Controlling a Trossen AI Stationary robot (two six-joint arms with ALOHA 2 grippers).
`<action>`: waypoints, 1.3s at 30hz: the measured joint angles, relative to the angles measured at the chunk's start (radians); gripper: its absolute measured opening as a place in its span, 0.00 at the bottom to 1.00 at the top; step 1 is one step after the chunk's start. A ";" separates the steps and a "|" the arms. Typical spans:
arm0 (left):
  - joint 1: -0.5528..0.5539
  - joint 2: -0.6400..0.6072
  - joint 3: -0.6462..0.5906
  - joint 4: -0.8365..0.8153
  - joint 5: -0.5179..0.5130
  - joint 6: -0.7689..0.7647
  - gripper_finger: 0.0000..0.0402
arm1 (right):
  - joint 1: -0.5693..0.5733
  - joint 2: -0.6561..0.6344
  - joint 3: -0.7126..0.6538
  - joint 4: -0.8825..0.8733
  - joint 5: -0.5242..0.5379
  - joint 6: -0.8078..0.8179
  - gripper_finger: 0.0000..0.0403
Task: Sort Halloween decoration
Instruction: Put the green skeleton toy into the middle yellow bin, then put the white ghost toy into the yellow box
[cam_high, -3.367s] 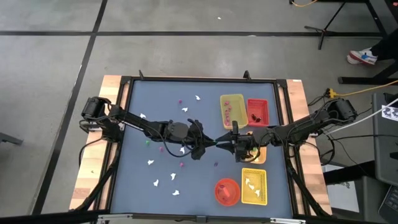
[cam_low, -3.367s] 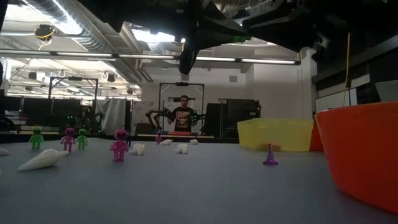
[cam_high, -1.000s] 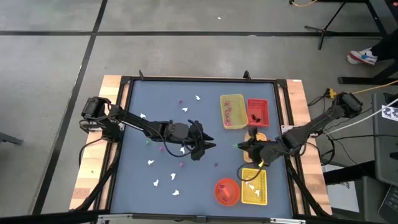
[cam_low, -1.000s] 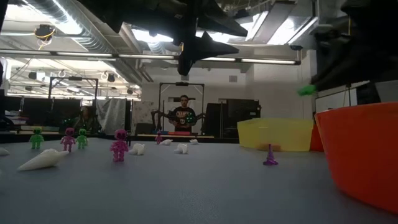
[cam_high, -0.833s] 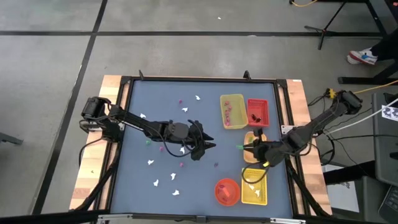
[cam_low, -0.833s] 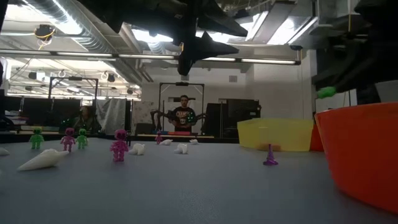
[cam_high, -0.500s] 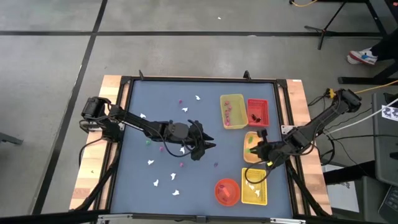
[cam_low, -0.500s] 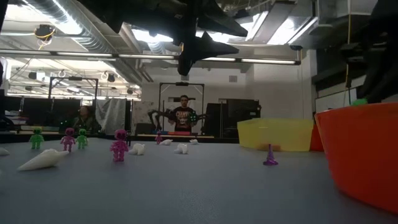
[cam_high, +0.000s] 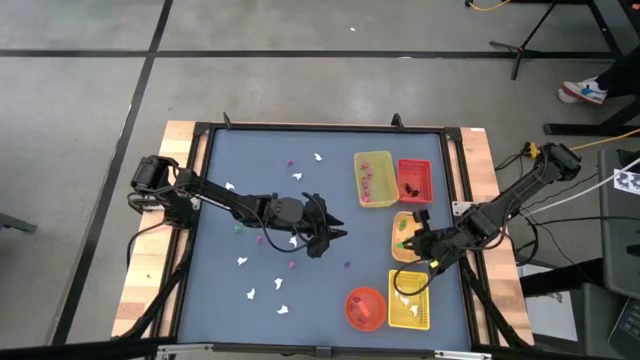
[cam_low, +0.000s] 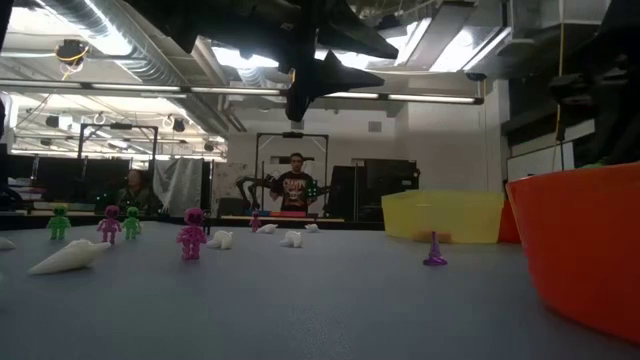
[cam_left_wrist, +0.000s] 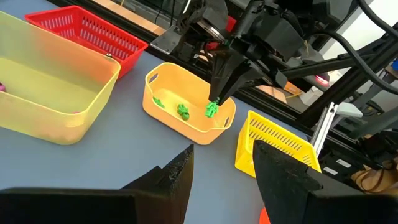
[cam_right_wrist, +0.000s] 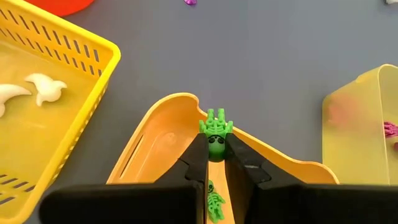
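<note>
My right gripper (cam_right_wrist: 215, 149) is shut on a small green skeleton figure (cam_right_wrist: 215, 132) over the orange tray (cam_right_wrist: 155, 134). The left wrist view shows the same figure (cam_left_wrist: 211, 111) hanging at the tray's rim (cam_left_wrist: 186, 124). Two other green figures (cam_left_wrist: 182, 110) lie in that tray. My left gripper (cam_left_wrist: 221, 168) hovers open over the table's middle (cam_high: 335, 233), with nothing between its fingers. White ghosts, pink and green figures (cam_high: 262, 240) lie scattered on the mat's left half. My right gripper pinches the green figure's round head (cam_right_wrist: 216, 145) between its two fingertips. The body (cam_right_wrist: 216, 126) sticks out beyond the fingertips. The fingers point down from above, and the figure hangs below them over the inside of the orange tray (cam_left_wrist: 186, 102).
A pale yellow tray (cam_high: 373, 178) and a red tray (cam_high: 414, 180) stand at the far right. A yellow basket (cam_high: 408, 298) with white ghosts and a red-orange bowl (cam_high: 365, 307) stand near the front. A purple cone (cam_low: 434, 250) stands on the mat.
My right gripper has carried the green figure toward the table's right edge, from beside the orange tray to over it, and has come down. It has closed on the figure.
</note>
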 joint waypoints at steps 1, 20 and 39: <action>0.000 0.000 0.000 0.000 0.000 0.000 0.37 | 0.000 0.000 0.000 0.000 0.000 0.000 0.08; 0.000 0.000 0.000 0.000 0.000 0.000 0.37 | 0.000 0.000 0.000 0.001 -0.007 -0.001 0.48; 0.000 0.000 0.000 0.000 0.000 0.000 0.37 | 0.000 0.000 0.000 0.055 0.019 -0.003 0.53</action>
